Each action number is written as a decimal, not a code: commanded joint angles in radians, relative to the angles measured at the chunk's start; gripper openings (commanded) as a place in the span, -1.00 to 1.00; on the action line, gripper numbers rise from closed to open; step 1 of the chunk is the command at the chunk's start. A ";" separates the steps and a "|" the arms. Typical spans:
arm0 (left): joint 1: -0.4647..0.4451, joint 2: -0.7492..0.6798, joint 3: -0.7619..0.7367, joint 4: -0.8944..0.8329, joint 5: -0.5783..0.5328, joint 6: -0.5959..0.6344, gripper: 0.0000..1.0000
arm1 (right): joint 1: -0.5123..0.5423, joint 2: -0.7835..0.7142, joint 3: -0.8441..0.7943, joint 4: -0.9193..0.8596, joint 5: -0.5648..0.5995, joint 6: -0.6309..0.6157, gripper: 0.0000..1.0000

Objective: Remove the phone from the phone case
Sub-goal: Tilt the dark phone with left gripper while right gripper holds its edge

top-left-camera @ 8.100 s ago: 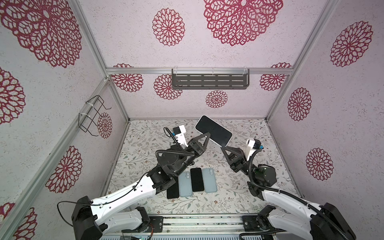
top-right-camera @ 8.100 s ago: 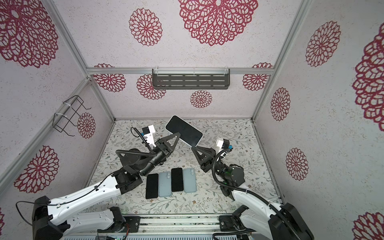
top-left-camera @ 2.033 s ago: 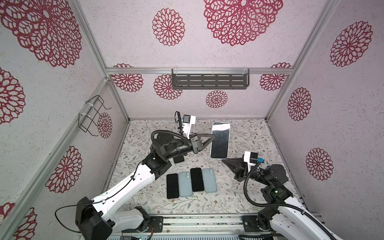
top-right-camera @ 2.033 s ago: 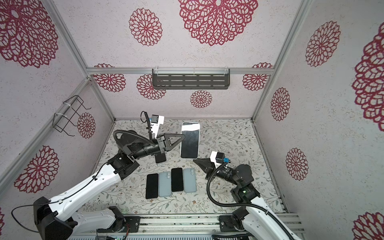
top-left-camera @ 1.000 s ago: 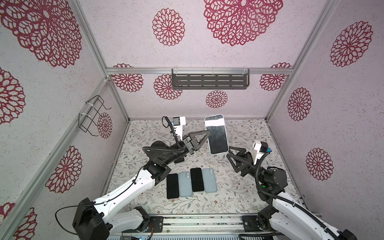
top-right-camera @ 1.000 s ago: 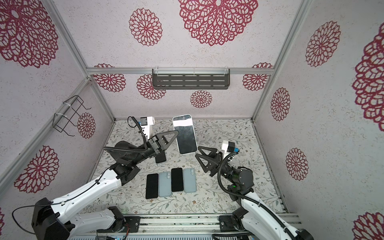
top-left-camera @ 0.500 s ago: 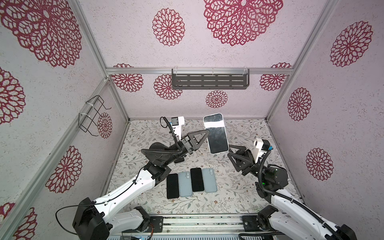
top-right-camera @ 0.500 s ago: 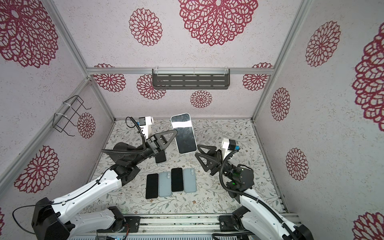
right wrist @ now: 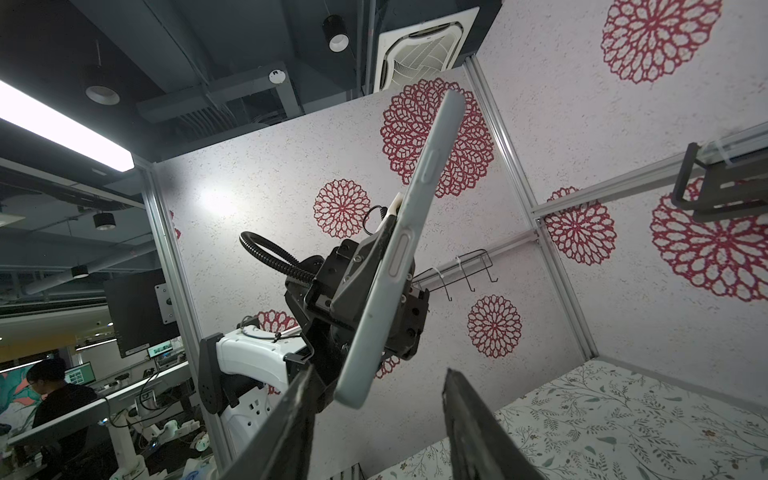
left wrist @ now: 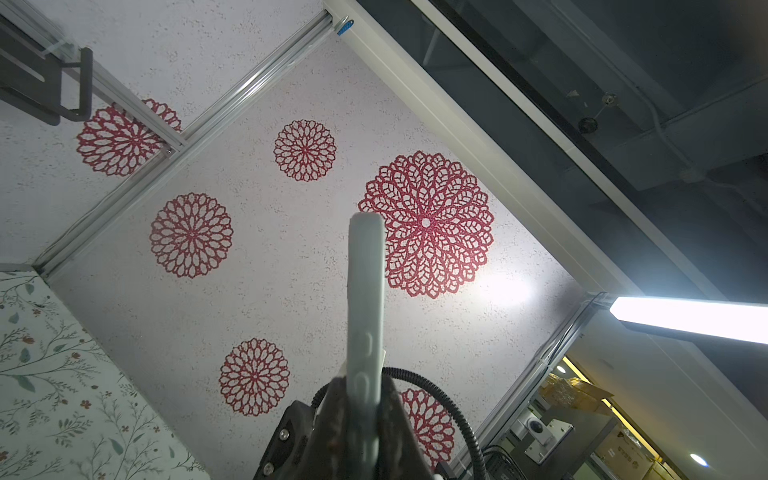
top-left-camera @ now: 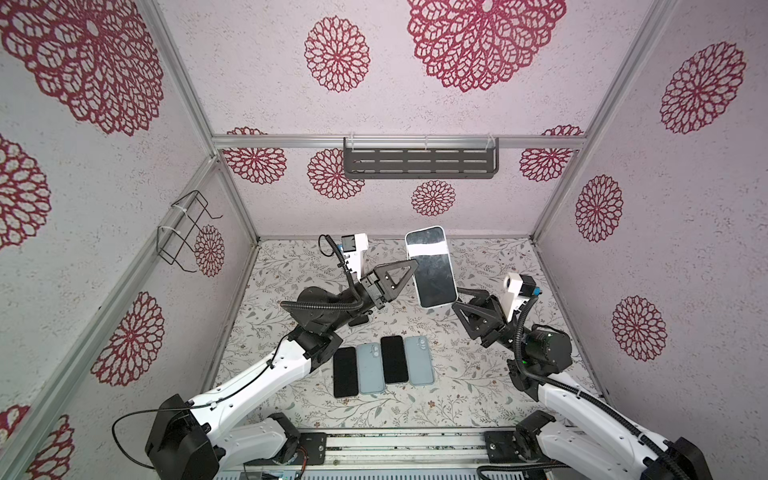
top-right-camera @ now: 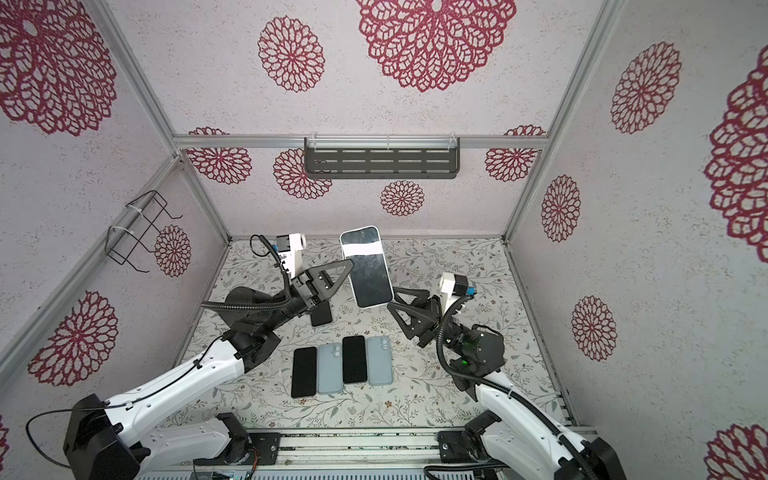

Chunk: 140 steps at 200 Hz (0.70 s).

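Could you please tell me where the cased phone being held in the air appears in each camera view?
Top view: cased phone mid-frame, raised, in the left tool.
Top view: just left of centre, raised.
Left wrist: edge-on, mid-frame.
Right wrist: edge-on, tilted, mid-frame.
Shared landmark: the dark wall shelf.
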 commanded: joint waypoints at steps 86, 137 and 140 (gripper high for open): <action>0.005 0.010 0.003 0.089 -0.004 -0.023 -1.00 | -0.004 0.024 0.054 0.103 -0.024 0.019 -0.65; 0.018 0.057 0.052 0.033 -0.037 -0.174 -1.00 | -0.004 0.043 0.045 0.190 -0.097 0.029 -0.74; 0.019 0.061 0.055 0.027 -0.038 -0.189 -1.00 | -0.003 0.048 0.046 0.205 -0.106 0.033 -0.74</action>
